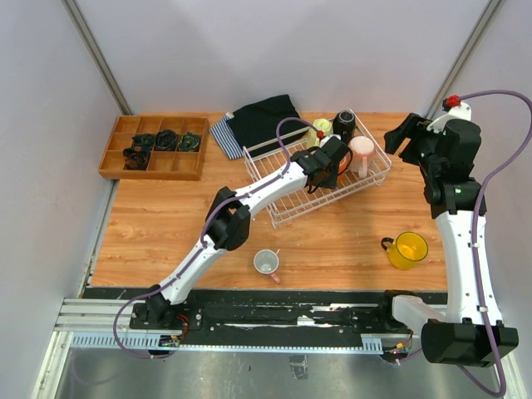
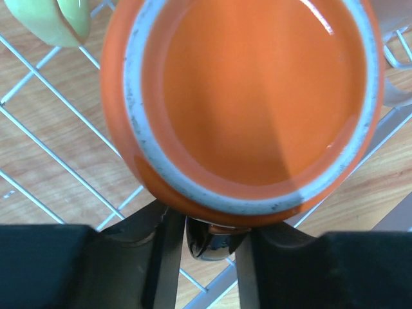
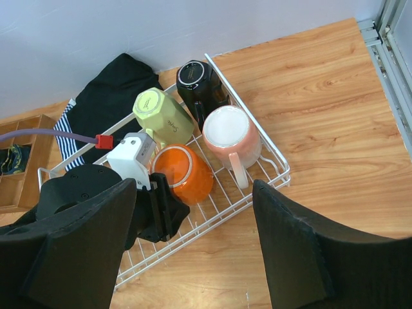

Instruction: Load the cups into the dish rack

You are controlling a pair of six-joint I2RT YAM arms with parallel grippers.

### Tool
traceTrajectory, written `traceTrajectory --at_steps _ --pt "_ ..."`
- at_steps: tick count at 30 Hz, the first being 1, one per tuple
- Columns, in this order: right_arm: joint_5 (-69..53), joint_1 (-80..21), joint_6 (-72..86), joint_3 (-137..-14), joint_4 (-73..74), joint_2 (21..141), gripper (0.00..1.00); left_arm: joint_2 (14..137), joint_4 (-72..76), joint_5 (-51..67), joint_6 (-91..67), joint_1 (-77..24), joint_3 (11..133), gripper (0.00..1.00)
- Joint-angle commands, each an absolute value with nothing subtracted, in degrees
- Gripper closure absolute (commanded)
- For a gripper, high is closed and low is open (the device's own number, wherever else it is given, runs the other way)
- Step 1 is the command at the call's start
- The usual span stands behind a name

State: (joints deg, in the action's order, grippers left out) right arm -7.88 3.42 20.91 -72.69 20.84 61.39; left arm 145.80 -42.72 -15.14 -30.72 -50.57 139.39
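Observation:
The white wire dish rack (image 1: pixel 287 212) sits at the far middle of the table. In it lie a black mug (image 1: pixel 344 125), a yellow-green mug (image 1: pixel 322 127) and a pale pink mug (image 1: pixel 362 152). My left gripper (image 1: pixel 332 162) reaches into the rack, opening around the handle of the orange mug (image 1: pixel 342 162), which rests bottom-up on the wires. The left wrist view shows its base (image 2: pixel 257 96) above my left gripper (image 2: pixel 209 222). My right gripper (image 1: pixel 401 137) hovers open and empty to the right of the rack. A yellow mug (image 1: pixel 408 249) and a small dusty pink mug (image 1: pixel 266 263) stand on the table.
A brown wooden compartment tray (image 1: pixel 150 173) with dark items lies at the far left. A dark cloth (image 1: pixel 264 116) and a striped cloth (image 1: pixel 223 133) lie behind the rack. The right wrist view looks down at the rack (image 3: pixel 270 154) and the orange mug (image 3: pixel 183 170).

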Motion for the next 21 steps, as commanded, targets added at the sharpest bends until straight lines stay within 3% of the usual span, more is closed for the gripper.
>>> traceTrajectory --at_steps 1,7,21 --pt "-7.6 3.1 20.9 -72.4 19.4 60.4 0.26 147.1 -43.0 -14.1 -30.8 -51.0 141.3 0.59" --pt "-7.7 2.9 20.9 -72.1 19.5 60.1 0.26 146.0 -42.2 -12.2 -31.7 -51.0 141.2 0.5" --pt "-8.1 2.5 21.3 -71.8 19.5 59.5 0.26 143.3 -37.4 -5.7 -35.1 -50.2 141.8 0.43"
